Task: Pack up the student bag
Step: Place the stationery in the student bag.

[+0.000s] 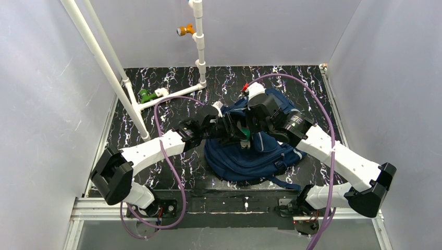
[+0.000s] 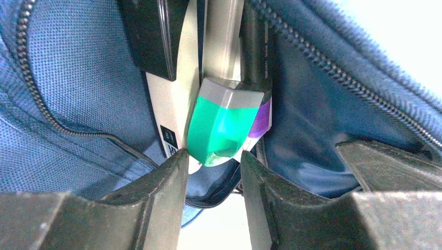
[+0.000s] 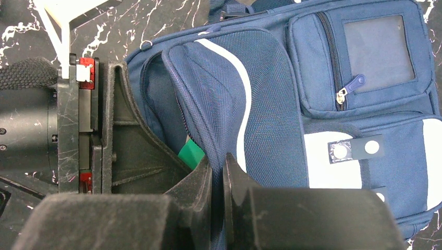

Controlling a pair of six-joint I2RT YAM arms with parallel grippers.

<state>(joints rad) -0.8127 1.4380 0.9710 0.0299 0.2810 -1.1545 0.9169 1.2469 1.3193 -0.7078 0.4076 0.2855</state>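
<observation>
The student bag, navy blue, lies on the black marbled table, with both grippers over its top opening. My left gripper reaches into the opening; in the left wrist view its tips pinch the lower end of a green block with a grey cap, beside a purple piece, a white-and-black item and a black stick. My right gripper is shut on the edge of the bag's front flap and holds the opening apart. The green block shows inside the gap.
A white pipe frame with a green fitting stands at the back left, an orange fitting higher up. Purple cables loop along both my arms. Grey walls close in on three sides.
</observation>
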